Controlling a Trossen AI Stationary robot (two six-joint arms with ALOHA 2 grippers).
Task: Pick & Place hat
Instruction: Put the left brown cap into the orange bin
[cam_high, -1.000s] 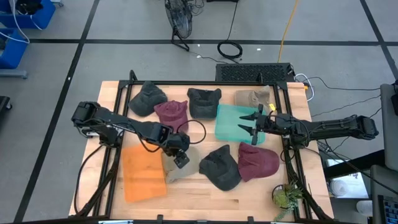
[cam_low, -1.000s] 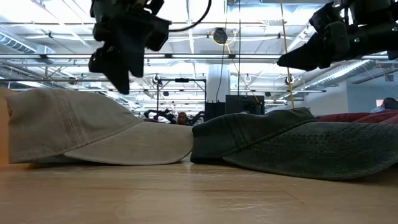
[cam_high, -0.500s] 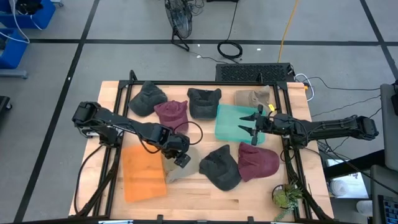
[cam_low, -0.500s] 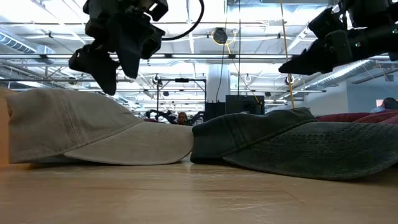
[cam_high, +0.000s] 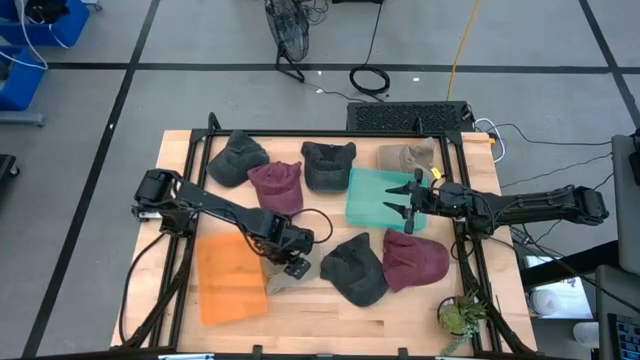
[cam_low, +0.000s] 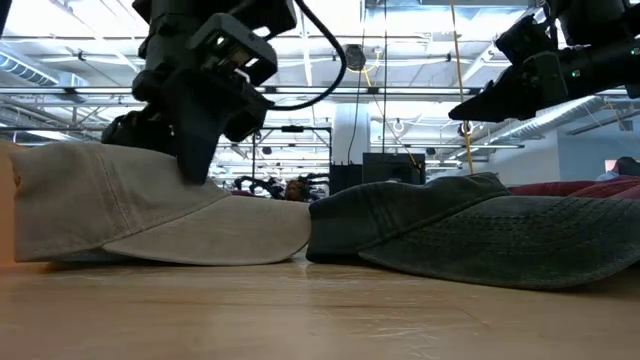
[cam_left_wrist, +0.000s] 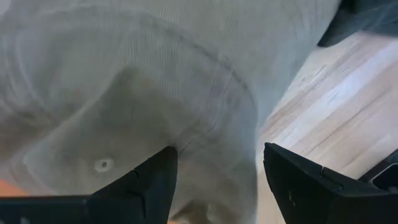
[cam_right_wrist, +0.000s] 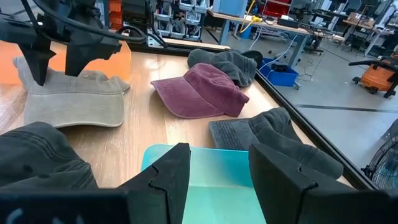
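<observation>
Beige hat (cam_high: 285, 268): lying on the bare wood of the table (cam_high: 400, 310) toward the near edge, just beside the orange sheet (cam_high: 232, 277) and touching the dark grey hat (cam_high: 357, 268) at the brim; crown up, brim flat, seen level in the low view (cam_low: 150, 215).

Left gripper (cam_high: 296, 258): lowered onto the crown of the beige hat; fingers (cam_left_wrist: 149, 186) spread wide, fabric bulging between them in the wrist view, nothing clamped yet.

Right gripper (cam_high: 408, 204): hovering over the teal mat (cam_high: 370, 195), well apart from the work; fingers parted, empty.

Other stock: maroon hat (cam_high: 277, 185), second maroon hat (cam_high: 415, 260), two dark hats at the far edge (cam_high: 238, 158) (cam_high: 328, 163), tan hat (cam_high: 408, 157).

Risks, judged from present state:
- thin pinch of soft cloth only; likely slip on lifting;
- crown collapsing under downward pressure; fingertips meeting wood instead of fabric;
- brim dragging against the dark grey hat; neighbour shifted or carried along;
- off-centre hold near the brim seam; hat swinging, tipping, dropping short of placement.
</observation>
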